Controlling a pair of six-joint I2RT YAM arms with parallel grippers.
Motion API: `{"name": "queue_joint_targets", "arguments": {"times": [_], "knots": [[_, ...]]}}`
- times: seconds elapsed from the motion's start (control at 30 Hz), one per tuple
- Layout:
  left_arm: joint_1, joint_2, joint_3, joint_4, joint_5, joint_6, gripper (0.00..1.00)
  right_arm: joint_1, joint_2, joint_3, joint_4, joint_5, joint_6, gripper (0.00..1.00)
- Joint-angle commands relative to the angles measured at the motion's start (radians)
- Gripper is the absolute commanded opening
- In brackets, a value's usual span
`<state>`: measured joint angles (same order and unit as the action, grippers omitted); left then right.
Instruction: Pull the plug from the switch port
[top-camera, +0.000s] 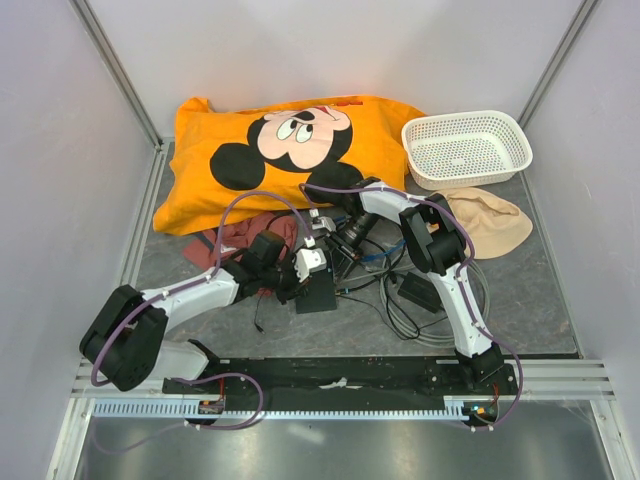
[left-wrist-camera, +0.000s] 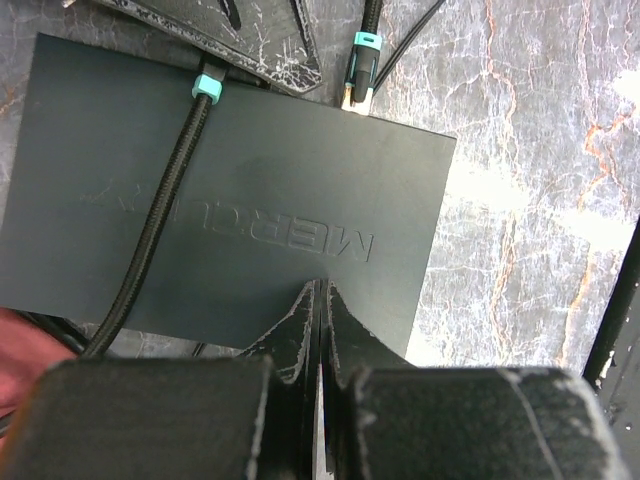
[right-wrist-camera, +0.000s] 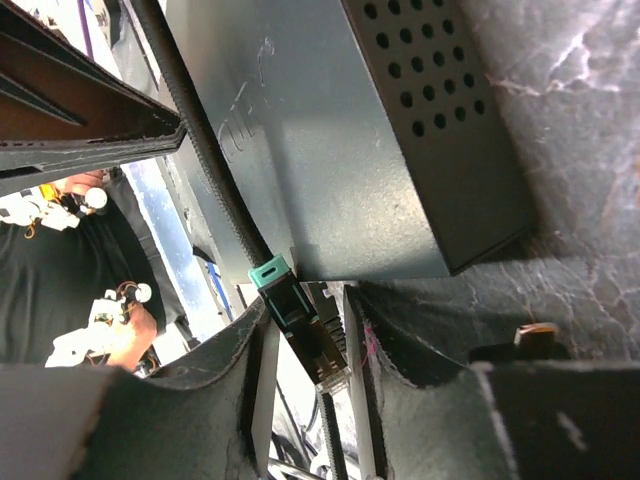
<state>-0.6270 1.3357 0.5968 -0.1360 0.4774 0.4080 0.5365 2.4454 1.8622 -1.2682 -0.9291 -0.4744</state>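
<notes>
The switch is a flat dark grey box (top-camera: 322, 298) with embossed lettering on top (left-wrist-camera: 250, 180), and its perforated side shows in the right wrist view (right-wrist-camera: 330, 140). My left gripper (left-wrist-camera: 320, 288) is shut and empty, its tips pressed on the box top (top-camera: 305, 283). My right gripper (right-wrist-camera: 308, 330) is closing on a black plug with a teal collar (right-wrist-camera: 300, 320) at the box's far edge (top-camera: 325, 245). The plug's clear tip is bare and outside the box. Its braided cable (left-wrist-camera: 160, 220) lies across the box top. The ports are hidden. A second teal-collared plug (left-wrist-camera: 360, 72) touches the box's far edge.
An orange cartoon-mouse shirt (top-camera: 290, 150) lies at the back, with a white basket (top-camera: 467, 148) at back right and a beige cloth (top-camera: 490, 220) below it. A maroon cloth (top-camera: 250, 235), a black adapter brick (top-camera: 415, 290) and tangled cables (top-camera: 395, 315) surround the box.
</notes>
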Motion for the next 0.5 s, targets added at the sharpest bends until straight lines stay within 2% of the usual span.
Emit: {"name": "queue_joint_targets", "arguments": {"times": [0.0,0.2,0.27,0.37,0.4,0.47], "knots": [[-0.007,-0.01,-0.032,-0.007,0.009,0.026,0.02,0.006,0.01,-0.006,0.107,0.044,0.007,0.37],[-0.007,0.002,-0.038,0.01,0.001,0.038,0.02,0.006,0.015,-0.009,0.11,0.052,-0.015,0.33],[-0.007,0.005,-0.041,0.012,0.0,0.04,0.02,0.006,0.017,-0.014,0.115,0.07,-0.024,0.24],[-0.008,0.003,-0.042,0.012,0.0,0.038,0.01,0.002,0.023,-0.017,0.109,0.079,-0.033,0.17],[-0.007,0.003,-0.043,0.012,0.0,0.037,0.02,0.003,0.024,-0.018,0.105,0.075,-0.041,0.18],[-0.007,0.005,-0.042,0.012,-0.002,0.037,0.01,0.0,0.03,-0.012,0.078,0.038,-0.076,0.29]]}}
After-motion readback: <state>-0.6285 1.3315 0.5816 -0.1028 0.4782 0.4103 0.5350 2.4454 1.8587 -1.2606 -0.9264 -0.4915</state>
